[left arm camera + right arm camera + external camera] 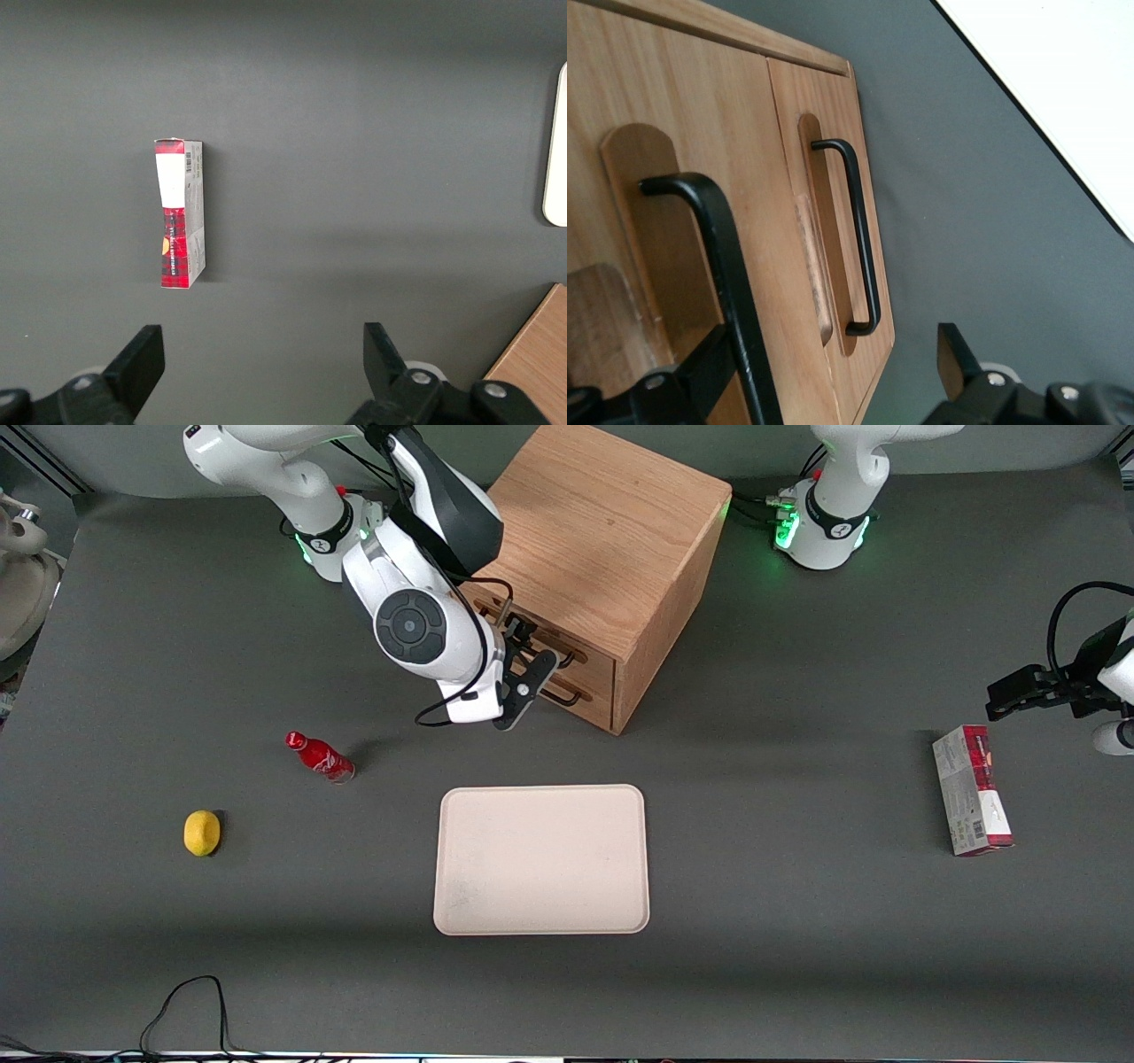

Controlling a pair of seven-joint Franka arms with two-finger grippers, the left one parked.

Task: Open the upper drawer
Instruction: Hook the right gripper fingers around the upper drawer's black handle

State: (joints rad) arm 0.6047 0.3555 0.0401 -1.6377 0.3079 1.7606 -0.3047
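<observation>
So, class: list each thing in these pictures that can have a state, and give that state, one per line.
upper drawer: shut, handle between the hand's fingers
lower drawer: shut
hand: open, at the upper drawer's handle
red bottle: lying on its side, capped
carton: lying flat, closed
tray: empty

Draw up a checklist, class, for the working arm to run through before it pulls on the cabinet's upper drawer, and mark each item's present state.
1. Right drawer chosen: ok. The gripper is at the upper drawer, not the lower drawer.
2. Gripper open: ok.
3. Upper handle between the fingers: ok in the right wrist view; not yet clamped.
4. Fingers deep enough past the bar: cannot tell.
5. Upper drawer shut and flush: ok.
6. Pull path: probably ok. The tray lies nearer the front camera, apart from the cabinet.
</observation>
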